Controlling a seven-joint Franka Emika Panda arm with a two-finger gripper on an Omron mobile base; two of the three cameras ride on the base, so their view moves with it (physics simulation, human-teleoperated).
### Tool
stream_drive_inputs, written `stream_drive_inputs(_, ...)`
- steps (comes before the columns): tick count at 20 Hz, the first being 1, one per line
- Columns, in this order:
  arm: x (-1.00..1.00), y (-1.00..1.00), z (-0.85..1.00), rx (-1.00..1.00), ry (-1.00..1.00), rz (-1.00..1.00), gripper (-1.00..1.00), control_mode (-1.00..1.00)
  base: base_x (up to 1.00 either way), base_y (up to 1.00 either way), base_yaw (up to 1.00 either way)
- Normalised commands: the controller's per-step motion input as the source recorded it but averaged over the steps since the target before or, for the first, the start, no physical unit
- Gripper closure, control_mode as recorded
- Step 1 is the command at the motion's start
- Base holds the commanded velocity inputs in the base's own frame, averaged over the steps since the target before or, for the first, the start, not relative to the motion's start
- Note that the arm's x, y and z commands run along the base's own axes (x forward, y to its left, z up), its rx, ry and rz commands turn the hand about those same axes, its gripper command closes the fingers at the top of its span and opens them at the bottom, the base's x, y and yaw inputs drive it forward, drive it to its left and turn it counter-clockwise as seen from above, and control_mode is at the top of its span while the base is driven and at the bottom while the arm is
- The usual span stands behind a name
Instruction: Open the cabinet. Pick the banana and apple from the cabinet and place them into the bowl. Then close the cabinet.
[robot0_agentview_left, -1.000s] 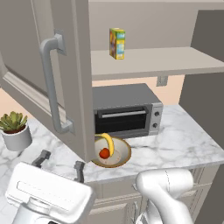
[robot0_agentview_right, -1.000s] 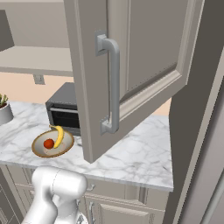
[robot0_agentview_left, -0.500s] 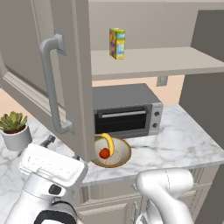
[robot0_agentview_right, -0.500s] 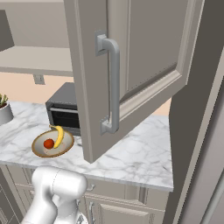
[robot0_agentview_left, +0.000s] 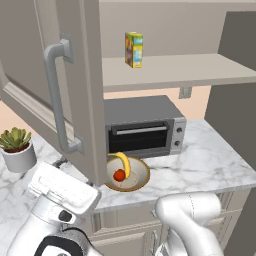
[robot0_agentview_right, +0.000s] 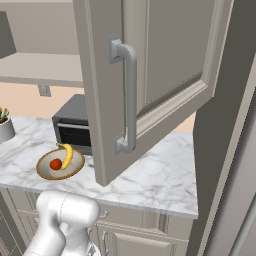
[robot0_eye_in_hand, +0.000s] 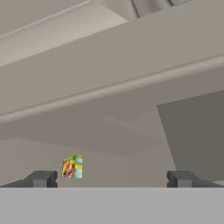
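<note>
The cabinet stands with both doors swung wide, its left door (robot0_agentview_left: 30, 65) and bar handle (robot0_agentview_left: 56, 95) close above my hand, its right door (robot0_agentview_right: 165, 65) across the right base view. On its shelf (robot0_agentview_left: 175, 70) I find neither fruit. The banana (robot0_agentview_left: 123, 164) (robot0_agentview_right: 66, 155) and the red apple (robot0_agentview_left: 119, 175) (robot0_agentview_right: 55, 163) lie together in the cream bowl (robot0_agentview_left: 142, 175) (robot0_agentview_right: 45, 172) on the counter in front of the oven. My gripper (robot0_eye_in_hand: 111, 179) is open, nothing between its fingertips (robot0_eye_in_hand: 41, 178), and looks into the cabinet. The white hand (robot0_agentview_left: 62, 187) sits low, left of the bowl.
An upright multicoloured carton (robot0_agentview_left: 133, 49) (robot0_eye_in_hand: 72, 166) stands on the shelf. A grey toaster oven (robot0_agentview_left: 145, 127) (robot0_agentview_right: 74, 125) sits behind the bowl. A white plant pot (robot0_agentview_left: 19, 157) is at the counter's left. A tall dark panel (robot0_agentview_right: 225, 150) bounds the right.
My hand has risen from the bottom of the left base view to just under the left door's lower edge. Doors, bowl and fruit are unmoved.
</note>
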Motion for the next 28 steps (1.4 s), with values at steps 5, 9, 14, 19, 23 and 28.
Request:
stream_drive_inputs(5, 0.00, 0.26, -0.29, 0.00, 0.07, 0.00, -1.00, -1.00, 0.00, 0.00, 0.00)
stream_drive_inputs(9, -0.08, 0.54, 0.20, -0.01, -0.12, 0.00, -1.00, -1.00, 0.00, 0.00, 0.00)
stream_drive_inputs(14, -0.40, 1.00, -0.06, -0.09, -0.02, 0.01, -1.00, -1.00, 0.00, 0.00, 0.00)
stream_drive_inputs(19, -0.10, 0.53, 0.57, -0.02, -0.10, 0.00, -1.00, -1.00, 0.00, 0.00, 0.00)
stream_drive_inputs(23, -0.12, 0.38, 0.83, 0.00, -0.23, -0.01, -1.00, -1.00, 0.00, 0.00, 0.00)
stream_drive_inputs(28, 0.01, -0.30, 0.72, 0.03, -0.23, -0.13, -1.00, -1.00, 0.00, 0.00, 0.00)
